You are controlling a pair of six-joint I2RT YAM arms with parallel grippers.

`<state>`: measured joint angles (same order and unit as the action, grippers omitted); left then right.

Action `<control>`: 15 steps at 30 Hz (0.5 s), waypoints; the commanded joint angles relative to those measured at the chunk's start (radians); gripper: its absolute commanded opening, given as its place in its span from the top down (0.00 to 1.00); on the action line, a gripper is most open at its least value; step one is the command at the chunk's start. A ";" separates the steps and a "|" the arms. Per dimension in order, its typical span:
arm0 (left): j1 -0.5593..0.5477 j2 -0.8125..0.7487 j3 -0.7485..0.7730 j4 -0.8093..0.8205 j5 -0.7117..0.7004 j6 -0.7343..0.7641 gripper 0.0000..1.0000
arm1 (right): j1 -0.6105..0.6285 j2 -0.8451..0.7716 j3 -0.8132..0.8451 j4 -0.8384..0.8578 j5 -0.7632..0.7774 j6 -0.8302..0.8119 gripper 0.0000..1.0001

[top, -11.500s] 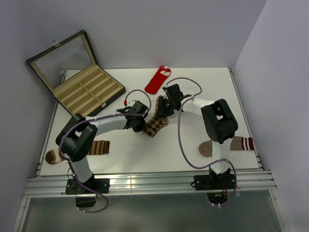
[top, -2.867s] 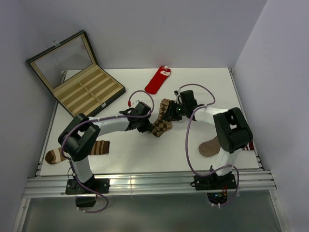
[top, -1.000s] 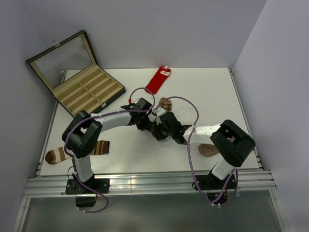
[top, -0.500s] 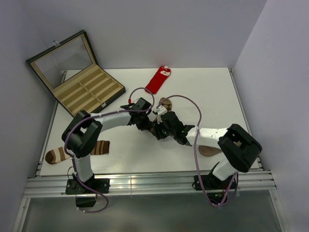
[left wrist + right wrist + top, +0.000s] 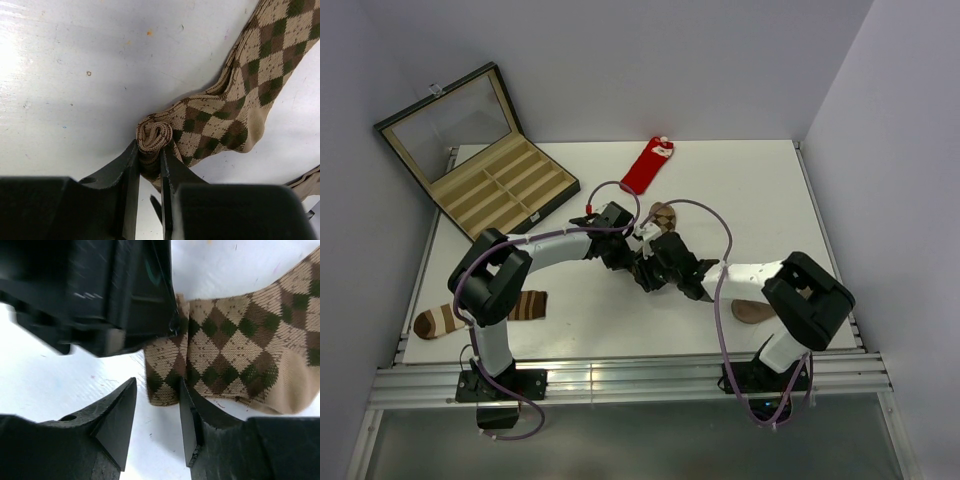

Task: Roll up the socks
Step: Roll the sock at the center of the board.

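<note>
We're on a white table [image 5: 760,200]; up close it shows a few specks and scuffs.
- Far-left corner: open case [image 5: 505,185], lid raised, tan compartments inside.
- Far edge, middle: red sock [image 5: 646,167] lying flat, white cuff pointing away from us.
- Centre: argyle sock [image 5: 235,100], mostly flat on the surface, one end curled into a small tight roll.
- Near-left: striped sock [image 5: 440,320], partly hidden.
- Near-right: tan sock [image 5: 752,311], partly hidden too.

Red and argyle sit near each other; the other two lie well apart.

Seen from above, the argyle sock [image 5: 663,212] is mostly hidden.
</note>
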<state>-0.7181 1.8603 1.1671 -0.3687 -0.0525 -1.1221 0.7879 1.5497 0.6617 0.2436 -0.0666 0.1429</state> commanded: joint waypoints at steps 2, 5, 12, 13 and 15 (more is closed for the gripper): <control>0.000 0.027 -0.030 -0.047 -0.018 -0.001 1.00 | 0.013 0.059 0.016 0.016 -0.015 -0.025 0.54; 0.000 0.031 -0.030 -0.044 -0.013 -0.002 1.00 | 0.017 0.073 0.018 0.003 -0.001 -0.034 0.55; 0.000 0.036 -0.029 -0.038 -0.006 -0.015 1.00 | 0.039 0.099 0.042 -0.030 0.047 -0.039 0.58; 0.000 0.036 -0.032 -0.038 -0.007 -0.016 1.00 | 0.040 0.102 0.045 -0.036 0.051 -0.036 0.59; 0.000 0.033 -0.035 -0.036 -0.009 -0.019 1.00 | 0.039 0.105 0.055 -0.055 0.065 -0.029 0.59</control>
<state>-0.7162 1.8606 1.1652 -0.3634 -0.0494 -1.1313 0.8082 1.6226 0.6880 0.2359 -0.0143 0.1127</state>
